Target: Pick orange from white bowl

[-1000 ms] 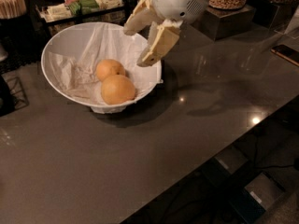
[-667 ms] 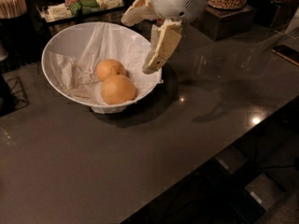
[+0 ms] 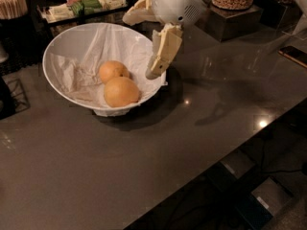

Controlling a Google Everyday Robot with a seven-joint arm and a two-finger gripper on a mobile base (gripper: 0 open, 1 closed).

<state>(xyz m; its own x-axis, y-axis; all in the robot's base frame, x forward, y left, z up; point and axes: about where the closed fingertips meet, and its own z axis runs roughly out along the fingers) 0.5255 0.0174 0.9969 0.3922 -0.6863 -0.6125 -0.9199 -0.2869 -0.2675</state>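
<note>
The white bowl (image 3: 72, 44), lined with crumpled white paper, stands on the dark table at the left. Two oranges lie in it, touching. The larger orange (image 3: 121, 92) is at the front; the smaller one (image 3: 113, 71) is just behind it. My gripper (image 3: 140, 46) hangs over the bowl's right rim, above and to the right of the oranges, touching neither. It is open wide: one cream finger (image 3: 164, 49) points down at the rim, the other (image 3: 137, 14) points left over the bowl's back edge. It holds nothing.
A tray of packets (image 3: 84, 6) and a holder of sticks (image 3: 12, 4) stand behind the bowl. A box with a dish of nuts (image 3: 235, 8) is at the back right. A phone (image 3: 293, 55) lies at the right. The table edge runs diagonally at the front right.
The fingers have spread wider apart. The lower finger has swung down toward the bowl's right rim. The oranges and bowl have not moved.
</note>
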